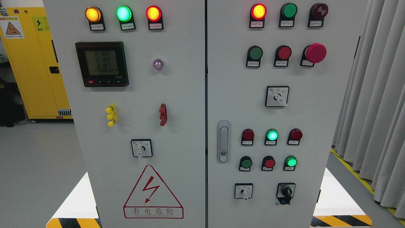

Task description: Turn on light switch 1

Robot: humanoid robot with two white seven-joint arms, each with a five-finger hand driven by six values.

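No robot hand or arm in frame, so hand state can't be told for either side. View is filled by a grey electrical control cabinet with two doors split by a vertical seam at centre.

Which control is "light switch 1" can't be told; labels are too small to read. Candidates: white rotary selector switch at lower centre of the left door, knob pointing down; another white selector mid right door, pointing lower right; small white selector at lower right door; black rotary knob switch just right of it.

Left door: top row has an amber lamp, a lit green lamp and a red-ringed lamp. Below, a digital meter showing numbers, with a small clear purple indicator to its right. Mid door: yellow terminal piece and red terminal piece. Red lightning warning triangle at bottom.

Right door: red mushroom emergency stop button at upper right, metal door handle near the seam, lit green lamp and lit green button lower down.

Yellow safety cabinet at upper left, grey curtain along the right edge.
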